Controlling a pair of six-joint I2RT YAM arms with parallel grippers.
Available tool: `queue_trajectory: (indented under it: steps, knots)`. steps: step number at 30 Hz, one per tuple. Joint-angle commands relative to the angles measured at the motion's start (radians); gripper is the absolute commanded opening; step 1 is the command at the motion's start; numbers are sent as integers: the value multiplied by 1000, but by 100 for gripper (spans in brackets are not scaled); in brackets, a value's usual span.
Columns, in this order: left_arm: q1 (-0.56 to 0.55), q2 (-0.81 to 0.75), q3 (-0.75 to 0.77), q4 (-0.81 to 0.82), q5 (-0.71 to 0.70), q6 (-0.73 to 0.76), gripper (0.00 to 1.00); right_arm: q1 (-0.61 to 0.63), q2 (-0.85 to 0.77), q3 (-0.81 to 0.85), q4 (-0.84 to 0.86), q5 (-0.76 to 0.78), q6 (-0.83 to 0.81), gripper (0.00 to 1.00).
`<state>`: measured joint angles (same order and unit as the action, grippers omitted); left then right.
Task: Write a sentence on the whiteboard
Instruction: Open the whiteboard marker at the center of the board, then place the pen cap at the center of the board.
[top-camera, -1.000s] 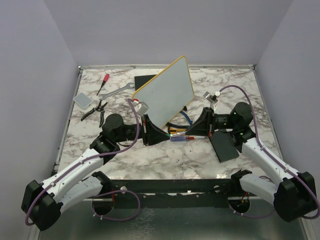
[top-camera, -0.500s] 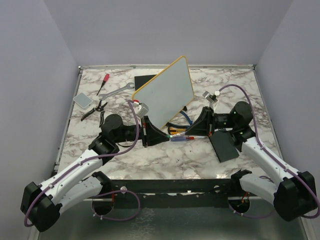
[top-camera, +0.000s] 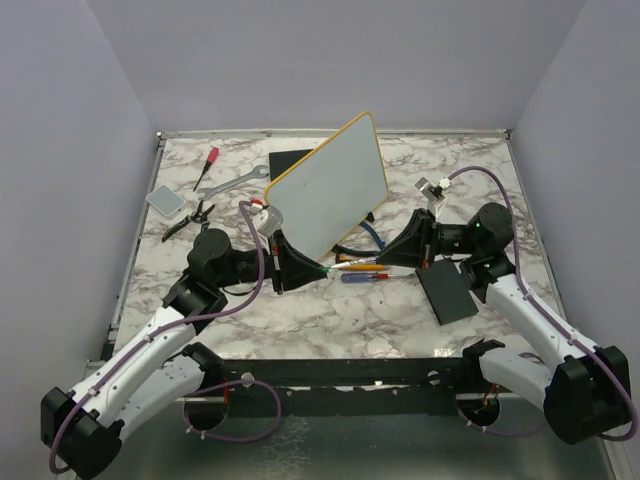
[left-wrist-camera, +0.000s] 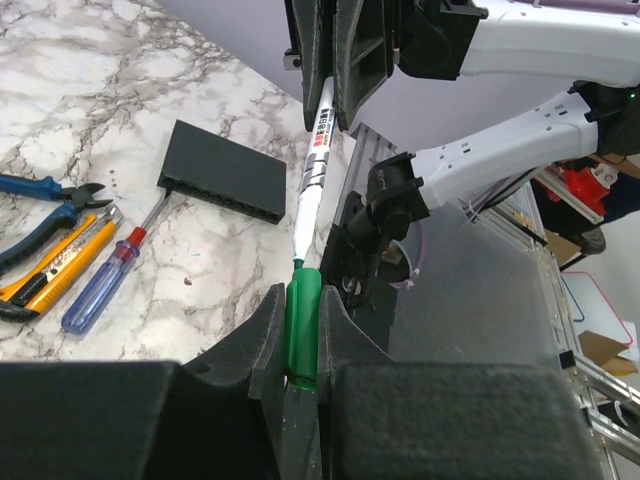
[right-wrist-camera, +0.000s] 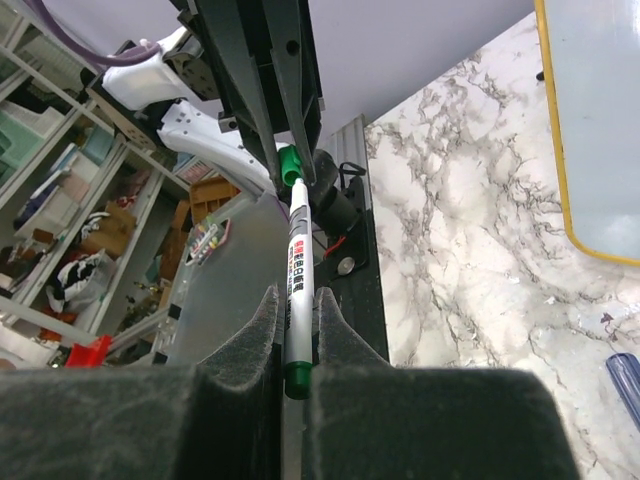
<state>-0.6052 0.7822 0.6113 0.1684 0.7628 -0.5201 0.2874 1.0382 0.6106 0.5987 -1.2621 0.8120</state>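
Whiteboard: I see the whiteboard propped on edge at mid-surface. It is tilted, with its high corner toward the far side and its low edge down by my two pincers.
Board versus left pincer: the board's low near corner sits just beside the left pincer, on its far side. I cannot tell whether they touch.
Board versus right pincer: the right pincer is near the board's low right corner, to the right of it and apart from it. From the right wrist, the yellow-rimmed board fills the top right corner.
Marker: a white-barrelled marker runs in a line between the two pincers, above the marble surface.
Left pincer state: clenched on the marker's green cap, with a finger pressed to each side.
Right pincer state: clenched on the other end of the barrel, where a green tip pokes out toward the wrist camera.
Below the marker: an orange knife, a blue-handled screwdriver and blue pliers lie on the surface between the arms.
Right side: a flat black rectangle lies by the right arm.
Far side: a second black rectangle lies partly hidden behind the board.
Far left: a grey pad, a wrench, a red screwdriver and black pliers lie to the left of the board.
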Motion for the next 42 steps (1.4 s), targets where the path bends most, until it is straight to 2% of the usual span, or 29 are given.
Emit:
queue_trajectory:
  steps: [1,7,13,21,25,28,32,37,39,42]
  knots:
    - [23,-30,28,-66,69,33,0,-9,-26,33,-124,2,-111,0]
    - [46,-33,40,-101,92,51,0,-19,-41,59,-225,10,-185,0]
    - [82,-48,64,-237,70,133,0,-79,-91,108,-425,51,-329,0]
    - [106,-61,81,-313,60,170,0,-178,-150,115,-494,81,-390,0]
    - [107,-59,84,-356,-30,193,0,-183,-181,118,-528,193,-408,0]
    - [95,-20,45,-358,-137,169,0,-182,-225,92,-548,363,-416,1]
    - [-27,7,12,-356,-396,138,0,-182,-310,25,-540,530,-402,1]
    - [-333,102,3,-309,-773,99,0,-182,-349,-25,-497,574,-365,1]
    - [-414,165,-5,-265,-857,81,0,-182,-344,-34,-487,582,-358,1]
    - [-467,263,-13,-201,-941,52,0,-182,-335,-39,-479,587,-358,1]
